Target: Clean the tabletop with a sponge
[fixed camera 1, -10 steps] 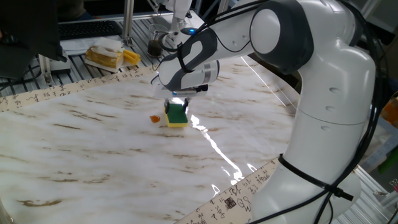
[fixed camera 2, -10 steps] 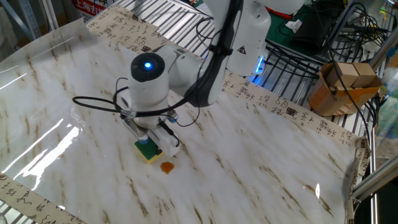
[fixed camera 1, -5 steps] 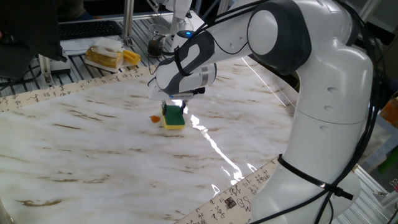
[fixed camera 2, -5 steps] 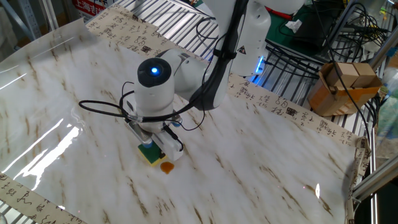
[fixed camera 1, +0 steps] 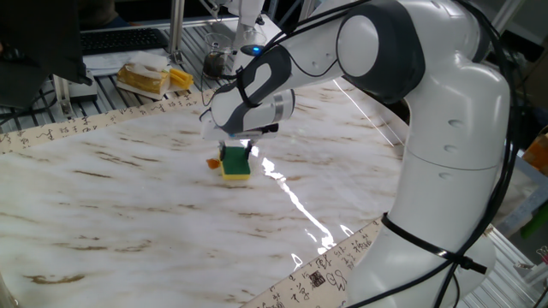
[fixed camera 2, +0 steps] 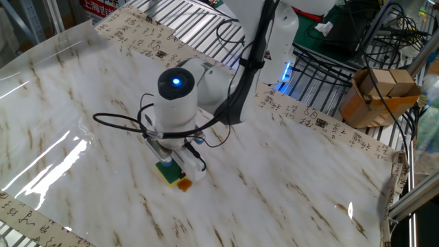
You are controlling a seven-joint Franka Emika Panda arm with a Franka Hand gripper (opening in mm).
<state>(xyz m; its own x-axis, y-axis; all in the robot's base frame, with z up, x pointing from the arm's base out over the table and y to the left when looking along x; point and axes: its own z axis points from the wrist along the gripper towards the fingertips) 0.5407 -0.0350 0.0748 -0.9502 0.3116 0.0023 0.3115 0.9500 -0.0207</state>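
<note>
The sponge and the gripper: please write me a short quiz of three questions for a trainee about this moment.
1. True or false: the gripper is shut on the sponge, which rests on the tabletop.
2. Which colour is the small bit next to the sponge? A) orange B) blue C) black
3. Fill in: the sponge has a dark green top and a ______ base.

Key
1. True. The fingers hold the sponge from above.
2. A. It lies right at the sponge's edge.
3. Yellow.
</note>
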